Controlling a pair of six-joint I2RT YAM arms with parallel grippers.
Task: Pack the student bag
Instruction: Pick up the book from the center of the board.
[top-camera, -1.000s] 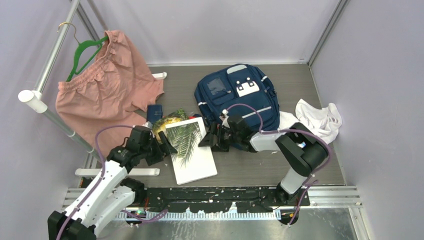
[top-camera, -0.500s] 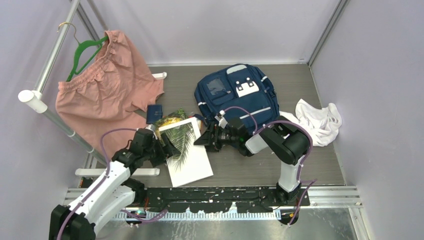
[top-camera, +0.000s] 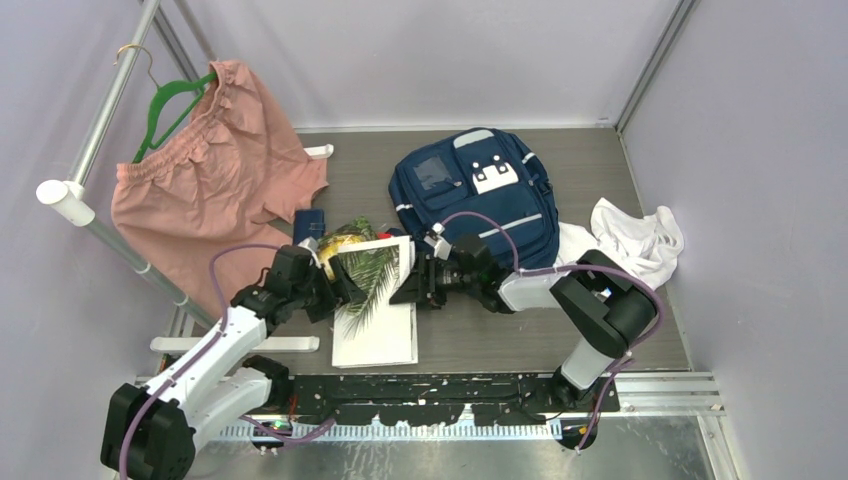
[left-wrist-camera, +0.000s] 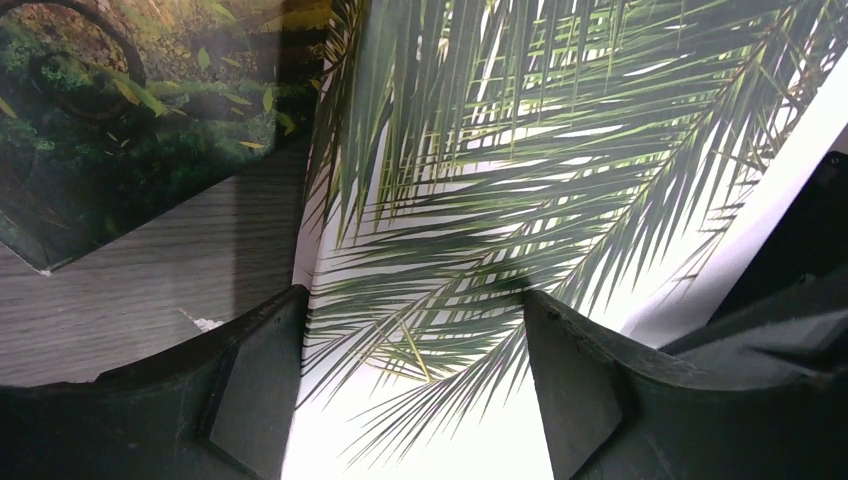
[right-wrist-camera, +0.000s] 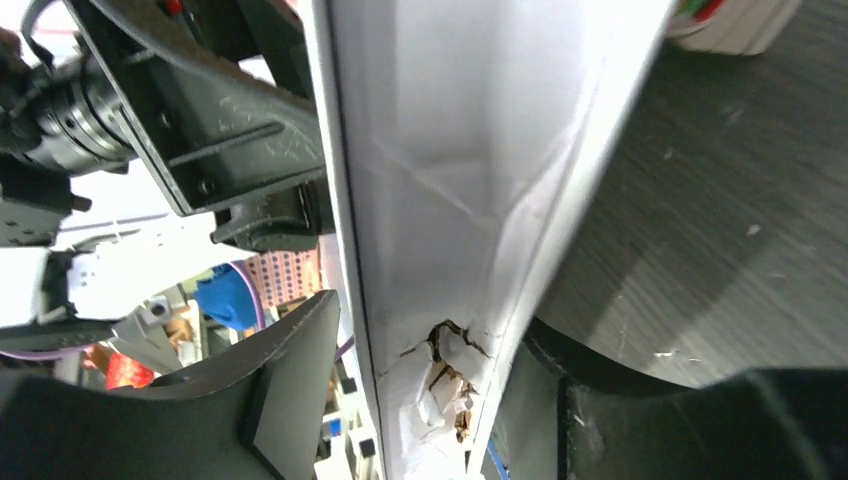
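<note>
The navy student bag (top-camera: 470, 195) lies flat at the back middle of the table, its white patch facing up. A white book with a palm-leaf cover (top-camera: 375, 300) is tilted up in front of it, its back edge raised. My right gripper (top-camera: 411, 284) grips its right edge; in the right wrist view (right-wrist-camera: 432, 310) the book's torn white spine (right-wrist-camera: 450, 370) sits between the fingers. My left gripper (top-camera: 342, 286) is open against the book's left side. In the left wrist view (left-wrist-camera: 412, 300) its fingers stand wide apart over the palm cover (left-wrist-camera: 500, 180).
A green and yellow book (top-camera: 338, 240) and a small navy wallet (top-camera: 310, 222) lie behind the palm book. Pink shorts (top-camera: 210, 180) hang on a green hanger from the rail at left. A white cloth (top-camera: 630, 235) lies right of the bag.
The palm book has gone from lying flat to tilted up on its front edge. Both grippers have closed in on it, the left one moving up and right.
</note>
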